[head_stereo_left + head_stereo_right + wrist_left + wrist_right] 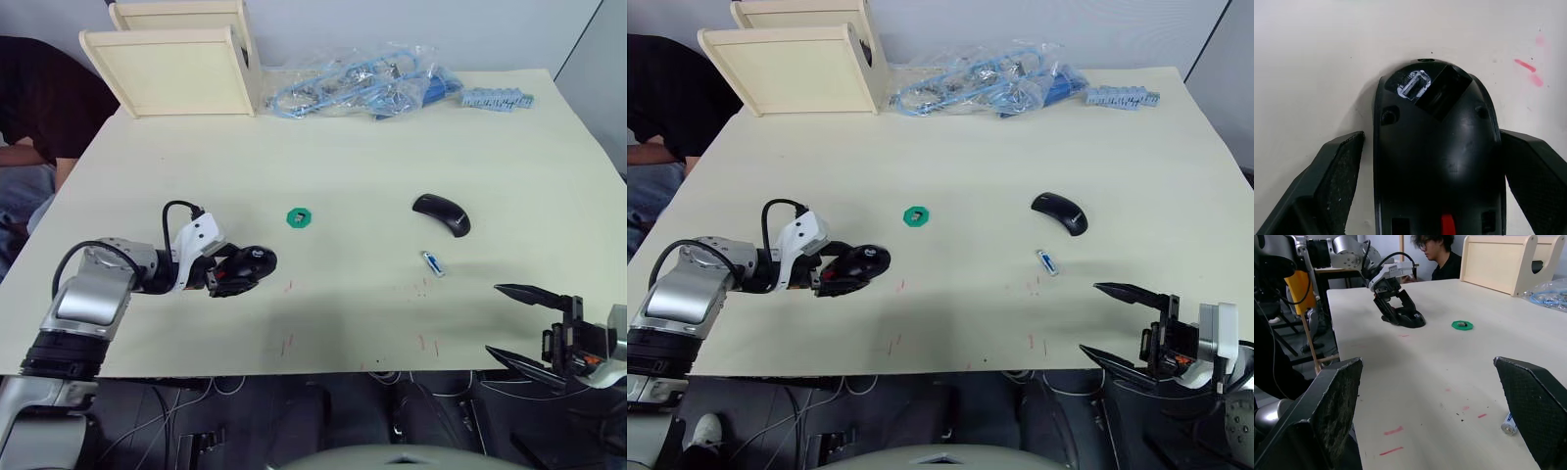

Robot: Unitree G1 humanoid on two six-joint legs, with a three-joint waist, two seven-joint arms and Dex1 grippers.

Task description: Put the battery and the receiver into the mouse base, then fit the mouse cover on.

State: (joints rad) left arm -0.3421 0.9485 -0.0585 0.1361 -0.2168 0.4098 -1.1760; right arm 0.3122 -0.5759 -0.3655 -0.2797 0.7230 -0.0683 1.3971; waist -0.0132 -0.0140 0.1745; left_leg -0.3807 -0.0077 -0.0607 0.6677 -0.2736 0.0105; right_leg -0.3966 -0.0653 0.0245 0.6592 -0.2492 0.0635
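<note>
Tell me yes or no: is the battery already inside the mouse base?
No. The battery lies on the bare table near the mouse cover, far from the mouse base at the left claw.

Bright, even light; soft shadows, perhaps slight blur.

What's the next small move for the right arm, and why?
Probably advance the right gripper toward the battery and lower over it. Its fingers are open at the table's near edge, the battery lies loose just ahead, and the left gripper already brackets the mouse base, whose battery bay looks empty.
</note>
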